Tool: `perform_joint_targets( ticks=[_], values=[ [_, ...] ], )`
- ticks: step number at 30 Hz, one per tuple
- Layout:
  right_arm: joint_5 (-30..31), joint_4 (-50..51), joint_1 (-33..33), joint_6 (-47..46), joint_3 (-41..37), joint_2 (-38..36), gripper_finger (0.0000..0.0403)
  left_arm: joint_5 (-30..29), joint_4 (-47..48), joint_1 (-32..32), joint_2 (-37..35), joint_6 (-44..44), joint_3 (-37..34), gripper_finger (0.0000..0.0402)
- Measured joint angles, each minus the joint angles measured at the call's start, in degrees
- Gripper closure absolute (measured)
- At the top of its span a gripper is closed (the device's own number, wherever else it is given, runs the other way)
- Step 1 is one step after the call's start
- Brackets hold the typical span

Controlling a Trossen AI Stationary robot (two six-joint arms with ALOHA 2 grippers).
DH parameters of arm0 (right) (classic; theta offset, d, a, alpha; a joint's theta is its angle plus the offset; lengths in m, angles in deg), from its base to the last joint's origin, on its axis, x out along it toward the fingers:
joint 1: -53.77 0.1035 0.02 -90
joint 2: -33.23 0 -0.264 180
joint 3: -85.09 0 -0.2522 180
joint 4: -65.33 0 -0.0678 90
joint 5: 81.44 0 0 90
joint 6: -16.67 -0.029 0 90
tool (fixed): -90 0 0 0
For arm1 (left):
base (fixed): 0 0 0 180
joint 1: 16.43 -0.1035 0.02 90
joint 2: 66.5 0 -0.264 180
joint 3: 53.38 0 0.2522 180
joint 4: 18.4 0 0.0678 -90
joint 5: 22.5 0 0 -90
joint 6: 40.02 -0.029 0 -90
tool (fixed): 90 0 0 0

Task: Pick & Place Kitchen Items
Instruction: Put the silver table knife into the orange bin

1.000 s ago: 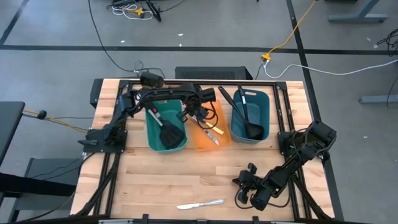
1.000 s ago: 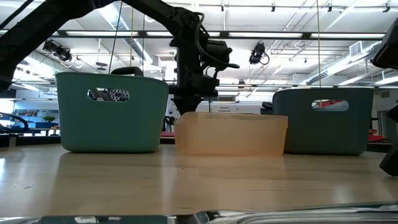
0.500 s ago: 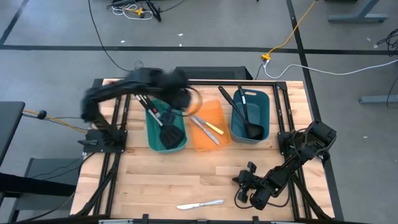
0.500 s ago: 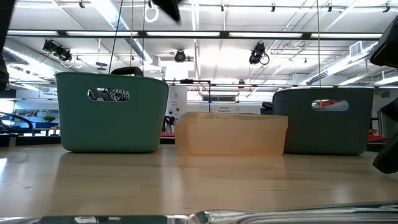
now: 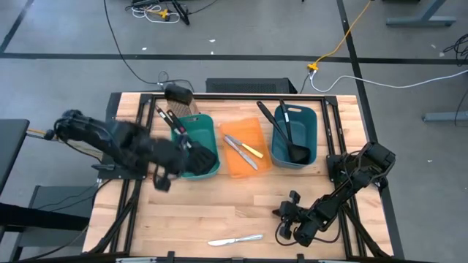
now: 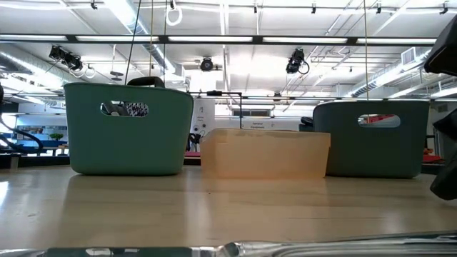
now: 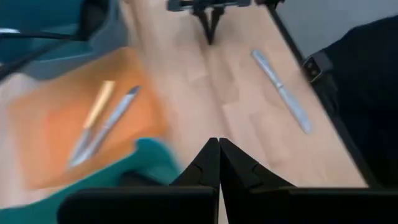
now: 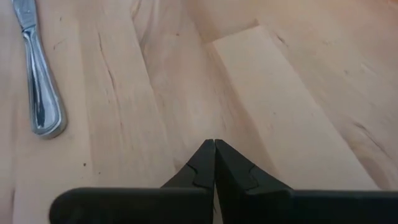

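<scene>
My left gripper (image 5: 183,152) is shut and holds nothing; it hangs above the left teal bin (image 5: 208,135). That bin holds black spatulas (image 5: 170,120), partly hidden by the arm. In the orange bin (image 5: 245,150) lie a silver knife (image 7: 106,127) and a yellow-handled knife (image 7: 99,106). Black ladles (image 5: 289,135) rest in the right teal bin (image 5: 311,135), their handles over its far rim. Another silver knife (image 5: 235,239) lies flat near the table's front edge. My right gripper (image 5: 284,223) is shut just right of that knife's handle end (image 8: 40,106).
The three bins stand in a row across the far half of the table, seen side on in the low view as the left teal bin (image 6: 128,128), the orange bin (image 6: 264,153) and the right teal bin (image 6: 371,139). Bare wood (image 5: 219,204) lies between the bins and the front edge.
My left gripper has risen from the orange bin and swung fast toward the table's left edge, rolling as it went; it now hangs over the left teal bin. The two knives stay lying in the orange bin.
</scene>
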Motion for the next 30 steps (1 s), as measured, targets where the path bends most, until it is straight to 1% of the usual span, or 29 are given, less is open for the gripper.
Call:
perform_joint_targets(
  ticks=[2, 6, 9, 12, 16, 19, 23, 27, 30],
  values=[
    [-0.2, -0.1, 0.0, 0.3, 0.0, 0.0, 0.0392, -1.2, -7.3, 4.1, -0.8, 3.5, -6.7, 0.0399],
    [-0.4, -0.4, 0.0, 1.4, 0.0, 0.0, 0.0392, -0.9, -23.6, 11.1, -0.4, 7.2, -18.3, 0.0399],
    [-1.0, -0.3, -0.3, 1.4, 0.0, 0.0, 0.0395, -0.9, -33.9, 14.6, 1.2, 9.8, -24.6, 0.0399],
    [-3.4, -0.5, -1.1, 1.4, 0.0, -0.1, 0.0398, -1.4, -42.0, 17.2, 3.6, 12.9, -28.3, 0.0399],
    [-4.9, -1.0, -2.0, 1.4, 0.1, -0.2, 0.0399, -1.2, -48.7, 19.7, 9.0, 16.7, -29.2, 0.0399],
    [-5.7, -1.0, -2.4, 1.9, 0.1, -0.2, 0.0399, 1.6, -51.7, 20.7, 13.9, 18.1, -27.7, 0.0399],
    [-6.7, -1.3, -3.4, 2.1, 0.2, -0.2, 0.0393, 7.4, -52.0, 20.9, 20.7, 21.6, -25.1, 0.0399],
    [-7.2, -2.8, -4.2, 3.3, 0.1, -0.1, 0.0393, 10.4, -52.4, 21.4, 25.4, 22.3, -22.4, 0.0399],
    [-8.3, -4.8, -5.0, 5.7, 0.0, 0.0, 0.0392, 10.9, -55.7, 21.8, 28.0, 22.5, -21.7, 0.0399]
  ],
)
